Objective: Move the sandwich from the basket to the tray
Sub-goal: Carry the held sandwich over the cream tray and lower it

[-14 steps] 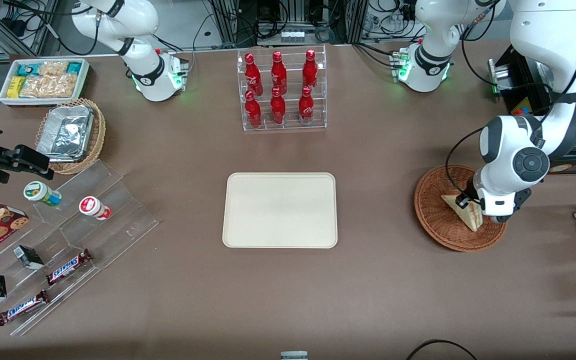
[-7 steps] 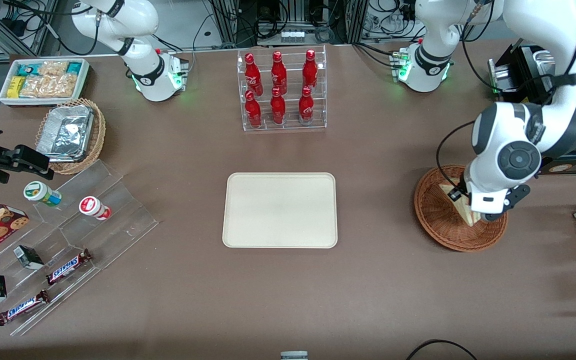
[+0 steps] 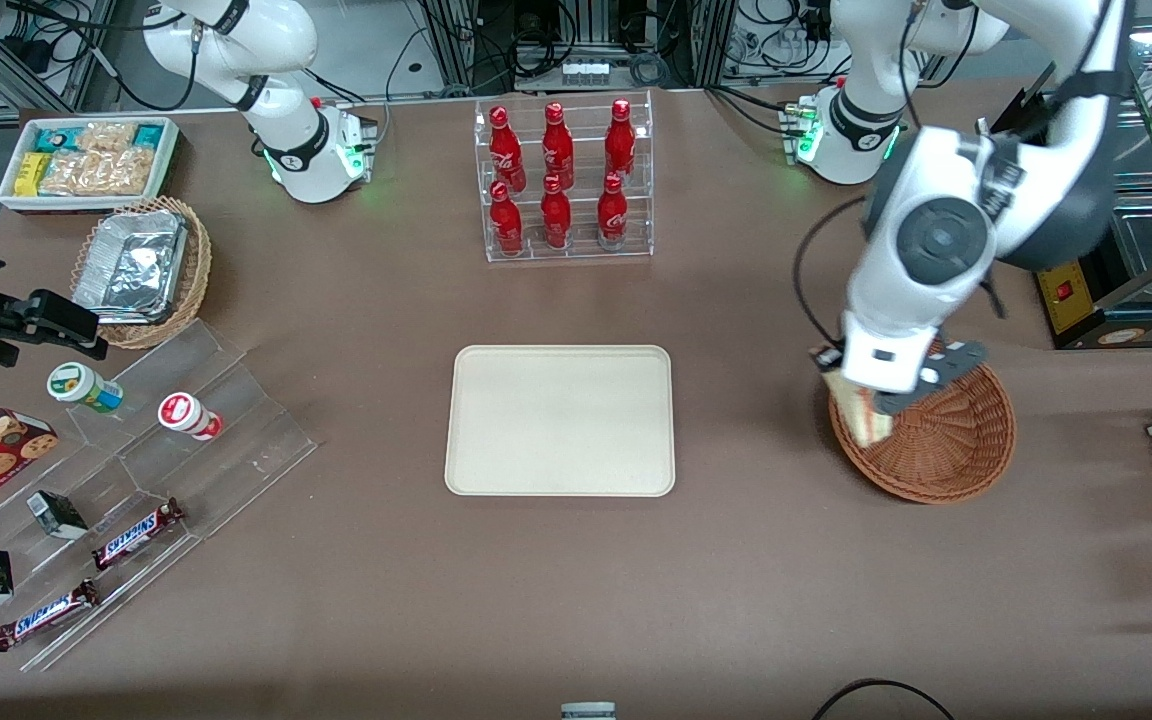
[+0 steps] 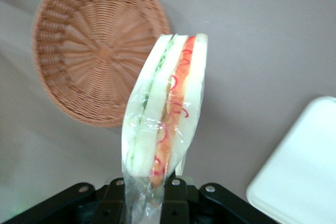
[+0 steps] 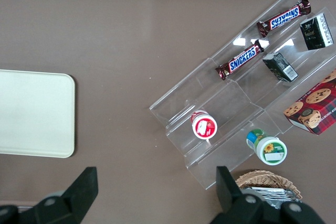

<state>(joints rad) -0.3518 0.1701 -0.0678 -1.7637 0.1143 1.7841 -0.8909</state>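
Note:
My left gripper [image 3: 866, 405] is shut on the sandwich [image 3: 861, 418], a plastic-wrapped wedge of white bread with red and green filling. It holds it in the air over the rim of the reddish-brown wicker basket [image 3: 946, 445], on the side toward the tray. In the left wrist view the sandwich [image 4: 168, 114] hangs between the black fingers [image 4: 176, 195], with the empty basket [image 4: 94, 51] below and a corner of the tray [image 4: 302, 171] in sight. The cream tray [image 3: 561, 420] lies empty at the table's middle and also shows in the right wrist view [image 5: 34, 114].
A clear rack of red bottles [image 3: 561, 180] stands farther from the front camera than the tray. Toward the parked arm's end are a clear stepped stand [image 3: 136, 480] with snacks, a lighter wicker basket with foil container [image 3: 141, 270] and a white bin of packets [image 3: 86, 160].
My left gripper has lifted the sandwich out of the basket and carried it toward the tray, from over the basket's middle to over its rim. The basket is now empty.

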